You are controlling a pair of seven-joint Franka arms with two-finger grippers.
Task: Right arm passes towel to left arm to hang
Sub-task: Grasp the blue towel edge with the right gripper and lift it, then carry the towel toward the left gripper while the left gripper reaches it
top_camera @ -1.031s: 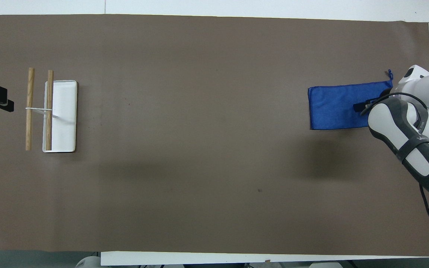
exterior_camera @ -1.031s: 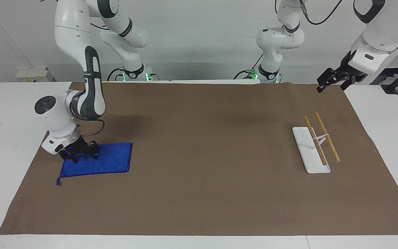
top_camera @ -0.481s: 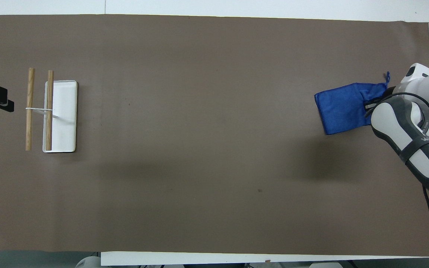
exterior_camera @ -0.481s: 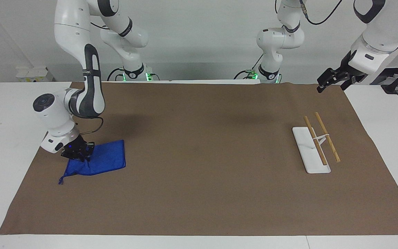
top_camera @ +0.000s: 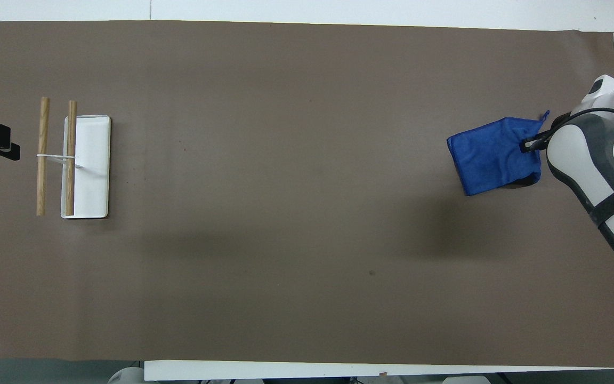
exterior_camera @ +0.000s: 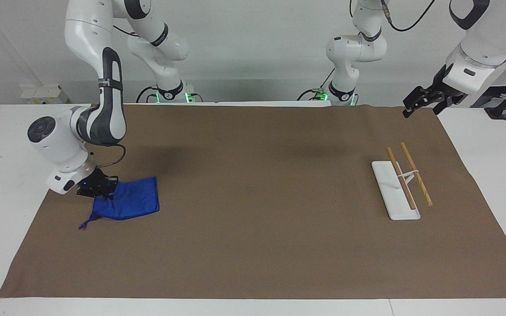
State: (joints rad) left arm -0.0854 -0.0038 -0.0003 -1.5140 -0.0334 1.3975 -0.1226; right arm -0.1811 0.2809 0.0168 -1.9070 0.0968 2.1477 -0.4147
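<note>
Right gripper point(exterior_camera: 99, 188) clamped on bunched towel point(exterior_camera: 132, 202); clamped edge raised, rest on surface point(exterior_camera: 253, 245). Left gripper point(exterior_camera: 416, 103) waiting, cut off overhead; jaws open.

A white bench point(exterior_camera: 11, 145) runs across the whole scene, most of its top covered by a brown paper sheet point(exterior_camera: 253, 210) whose edge lifts slightly at 3 o'clock. A plain pale wall point(exterior_camera: 257, 48) closes the view at 12 o'clock. At 9 o'clock a small white box point(exterior_camera: 44, 94) sits by the wall. Soft shadows fall on the sheet near 11 o'clock.
</note>
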